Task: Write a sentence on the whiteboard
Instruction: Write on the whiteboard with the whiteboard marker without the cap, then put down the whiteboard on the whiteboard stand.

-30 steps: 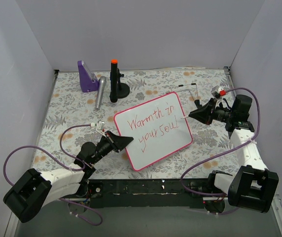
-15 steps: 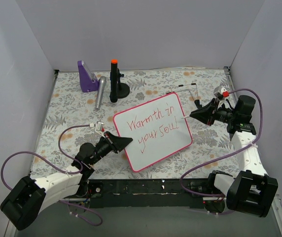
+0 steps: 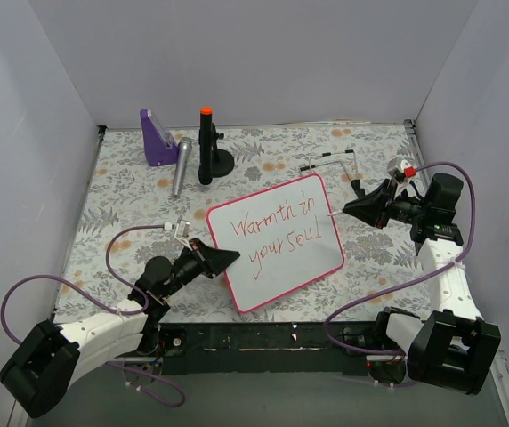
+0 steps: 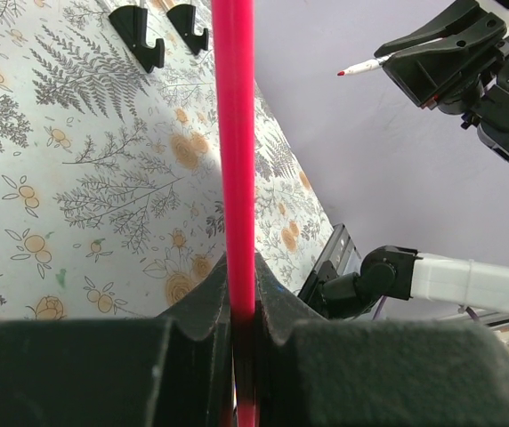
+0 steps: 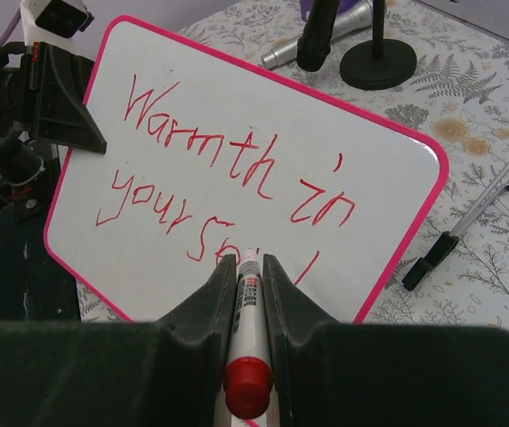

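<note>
Your left fingers (image 4: 203, 307) clamp the pink-framed glossy white whiteboard (image 3: 277, 271); your right fingers (image 5: 203, 307) pinch the red-capped white marker (image 5: 248, 322). Steady both, sparing the red handwritten sentence (image 3: 277, 233) ahead.

Clamped shut: left hand (image 3: 232, 257), right hand (image 3: 346, 209).

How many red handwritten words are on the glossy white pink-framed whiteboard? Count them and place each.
4, on the pink-framed whiteboard: upper line, "Warmth" then "in"; lower line, "your" then "soul". None appears hidden from above.
</note>
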Controlling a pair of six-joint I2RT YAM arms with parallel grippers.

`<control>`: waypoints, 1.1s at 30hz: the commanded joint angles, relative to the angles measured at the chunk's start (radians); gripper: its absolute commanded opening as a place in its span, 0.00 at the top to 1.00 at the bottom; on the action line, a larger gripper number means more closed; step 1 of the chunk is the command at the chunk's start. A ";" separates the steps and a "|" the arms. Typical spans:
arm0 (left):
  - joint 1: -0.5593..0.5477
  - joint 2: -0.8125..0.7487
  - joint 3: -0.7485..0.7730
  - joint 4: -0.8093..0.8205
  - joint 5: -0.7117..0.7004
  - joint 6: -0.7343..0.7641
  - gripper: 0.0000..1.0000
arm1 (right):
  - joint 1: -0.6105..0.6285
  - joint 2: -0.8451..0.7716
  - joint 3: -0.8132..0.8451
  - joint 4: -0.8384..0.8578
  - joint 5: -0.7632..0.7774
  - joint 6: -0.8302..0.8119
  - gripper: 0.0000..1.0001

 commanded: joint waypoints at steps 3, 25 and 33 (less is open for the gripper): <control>-0.003 0.013 0.123 0.098 0.002 0.086 1.00 | -0.030 -0.018 0.009 0.036 -0.054 0.008 0.99; 0.215 0.102 0.473 -0.098 0.221 0.224 1.00 | -0.124 -0.019 0.042 -0.021 -0.090 -0.016 0.99; 0.312 0.184 0.642 -0.175 0.361 0.288 1.00 | -0.123 -0.002 0.053 -0.110 -0.054 -0.101 0.99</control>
